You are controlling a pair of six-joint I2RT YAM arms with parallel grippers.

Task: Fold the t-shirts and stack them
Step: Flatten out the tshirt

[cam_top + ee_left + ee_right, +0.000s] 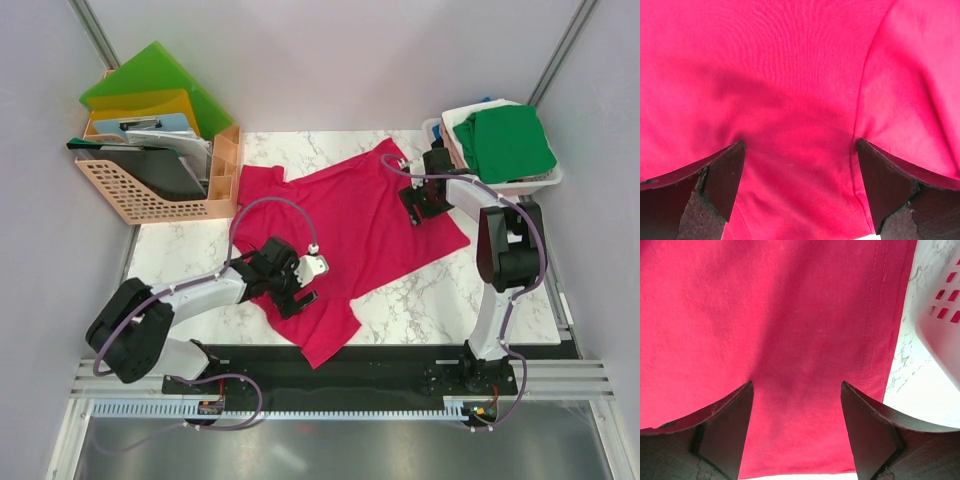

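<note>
A crimson-pink t-shirt (pixel 345 230) lies spread flat and slanted across the marble table (pixel 190 250). My left gripper (pixel 292 290) hovers open over its near-left part, close to a sleeve seam (pixel 860 115); cloth (pixel 800 100) fills the view between the fingers (pixel 722 180). Over the shirt's near-right corner my right gripper (pixel 418 205) stands open, the stitched hem (pixel 879 320) just to its right. Nothing is pinched in either one. A green t-shirt (pixel 510 140) lies on top of the white basket (pixel 535 183) at the far right.
An orange plastic rack (pixel 150 185) with green and yellow folders (pixel 150 85) and dark items stands at the far left. The white basket's wall (pixel 940 335) is close to the right gripper. Bare marble (pixel 440 300) shows near the right front.
</note>
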